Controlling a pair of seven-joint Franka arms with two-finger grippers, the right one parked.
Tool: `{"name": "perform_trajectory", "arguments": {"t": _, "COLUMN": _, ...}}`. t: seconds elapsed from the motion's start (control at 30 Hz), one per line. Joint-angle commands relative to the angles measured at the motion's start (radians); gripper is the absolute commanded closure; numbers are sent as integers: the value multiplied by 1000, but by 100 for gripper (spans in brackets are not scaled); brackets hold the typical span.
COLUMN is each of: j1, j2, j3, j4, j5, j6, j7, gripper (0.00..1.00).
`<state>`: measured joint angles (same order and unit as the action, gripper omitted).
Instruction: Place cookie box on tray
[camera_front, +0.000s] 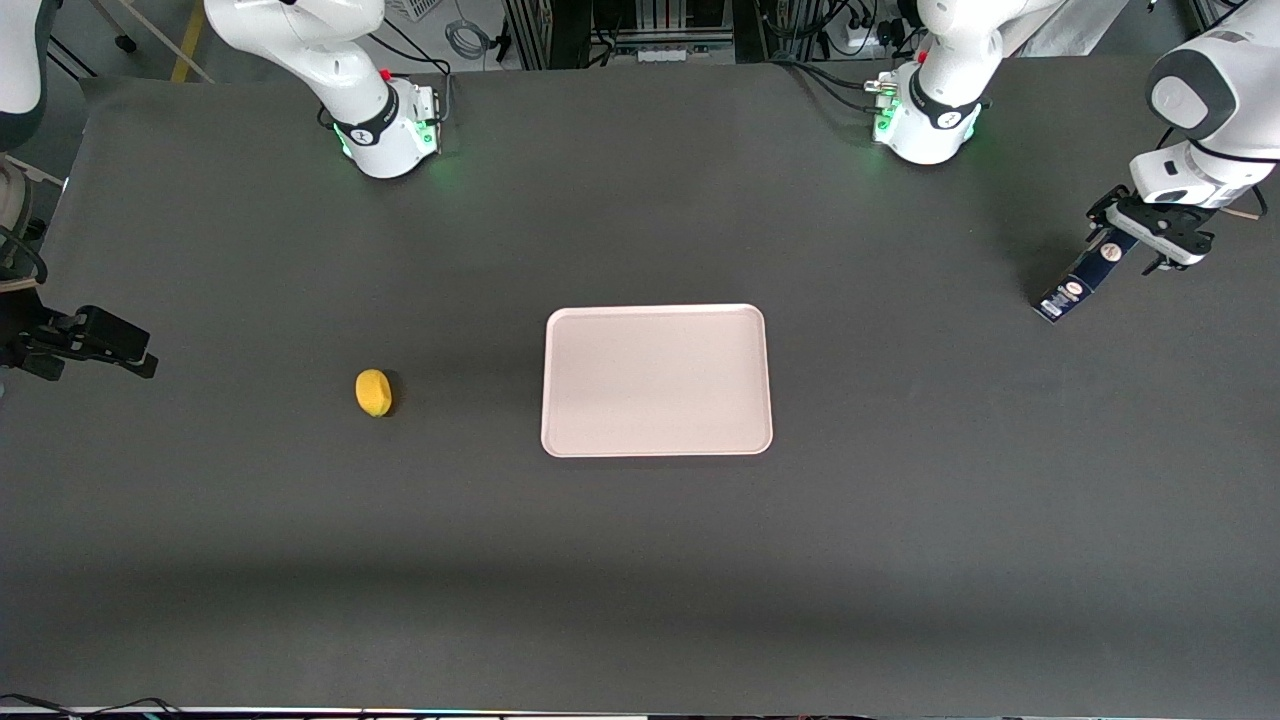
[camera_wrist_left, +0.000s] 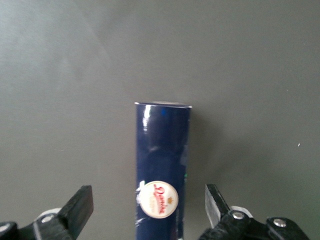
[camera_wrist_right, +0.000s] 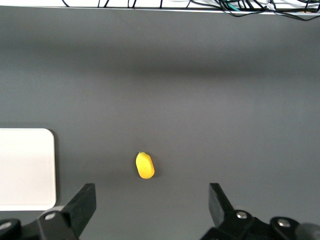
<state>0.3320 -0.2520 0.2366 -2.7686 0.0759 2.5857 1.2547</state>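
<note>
The cookie box is a slim navy carton with a white-and-red oval logo. It lies on the dark table toward the working arm's end. My left gripper hovers over the box's end farther from the front camera. In the left wrist view the cookie box runs lengthwise between the fingers, with a gap on each side, and the gripper is open and holds nothing. The pale pink tray lies flat at the table's middle with nothing on it, well away from the box.
A small yellow rounded lump sits on the table toward the parked arm's end, beside the tray. The right wrist view shows that lump and a corner of the tray. Both arm bases stand along the table edge farthest from the front camera.
</note>
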Motion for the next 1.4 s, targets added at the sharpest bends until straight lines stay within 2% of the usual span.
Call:
{"name": "perform_trajectory", "arguments": {"t": 0.0, "j1": 5, "j2": 2, "j3": 6, "j4": -40, "j5": 2, "j6": 34, "j7": 14, "gripper": 0}}
{"name": "perform_trajectory", "arguments": {"t": 0.77, "j1": -4, "j2": 114, "j3": 12, "j4": -66, "j5": -5, "j6": 182, "j7": 11, "gripper": 1}}
{"name": "perform_trajectory", "arguments": {"t": 0.9, "j1": -4, "j2": 115, "j3": 12, "j4": -69, "j5": -7, "j6": 182, "j7": 5, "gripper": 10}}
{"name": "perform_trajectory", "arguments": {"t": 0.97, "j1": -5, "j2": 115, "j3": 10, "j4": -72, "j5": -24, "j6": 180, "j7": 5, "gripper": 18}}
{"name": "perform_trajectory", "arguments": {"t": 1.07, "j1": -8, "j2": 117, "j3": 12, "j4": -74, "j5": -33, "j6": 179, "j7": 5, "gripper": 23}}
{"name": "perform_trajectory", "arguments": {"t": 1.13, "j1": -8, "j2": 117, "j3": 10, "j4": -74, "j5": -34, "j6": 179, "j7": 5, "gripper": 33}}
{"name": "perform_trajectory", "arguments": {"t": 1.23, "j1": -8, "j2": 117, "j3": 12, "j4": -74, "j5": -34, "j6": 179, "j7": 5, "gripper": 35}}
{"name": "perform_trajectory", "arguments": {"t": 1.33, "j1": -8, "j2": 117, "j3": 12, "j4": -74, "j5": -34, "j6": 179, "j7": 5, "gripper": 47}}
{"name": "perform_trajectory", "arguments": {"t": 1.37, "j1": -8, "j2": 117, "j3": 10, "j4": -72, "j5": -34, "j6": 179, "j7": 5, "gripper": 47}}
